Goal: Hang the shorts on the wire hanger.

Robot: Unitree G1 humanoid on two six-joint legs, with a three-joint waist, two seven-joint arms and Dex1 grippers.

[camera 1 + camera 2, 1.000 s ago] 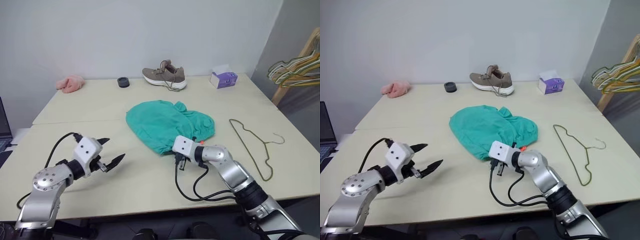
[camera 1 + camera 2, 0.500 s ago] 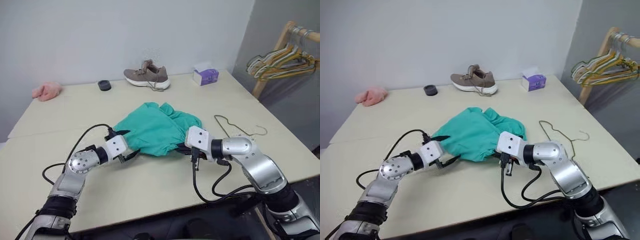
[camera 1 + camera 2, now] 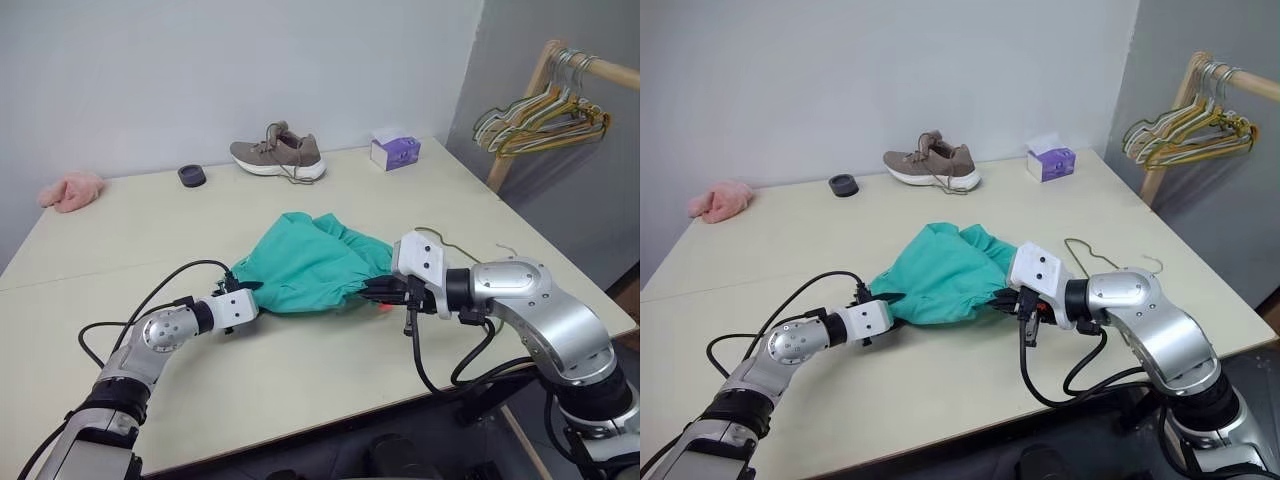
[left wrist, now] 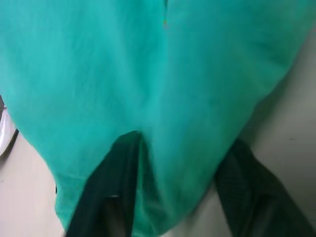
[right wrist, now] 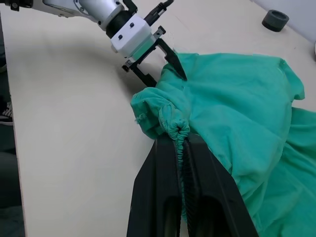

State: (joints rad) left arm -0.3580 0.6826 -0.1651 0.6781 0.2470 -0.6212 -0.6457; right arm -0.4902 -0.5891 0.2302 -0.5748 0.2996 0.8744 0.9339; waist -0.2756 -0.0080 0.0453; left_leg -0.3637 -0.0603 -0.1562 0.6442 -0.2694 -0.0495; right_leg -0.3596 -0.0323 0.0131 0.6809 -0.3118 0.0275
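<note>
Two hands work the shorts (image 3: 940, 275) on the tabletop (image 3: 790, 225): left hand (image 3: 880, 306) half-closed over one edge, right hand (image 5: 180, 148) pinching the waistband shut. Beyond the shorts, the wire hanger (image 3: 1110, 262) lies untouched; hanging remains undone.

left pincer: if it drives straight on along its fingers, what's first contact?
The shorts. The left pincer already straddles their bunched edge, so more teal fabric lies ahead; depth beyond is unclear.

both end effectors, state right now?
Left end effector: fingers straddle an edge of the shorts; grip cannot be told.
Right end effector: closed, pinching the gathered waistband of the shorts.
</note>
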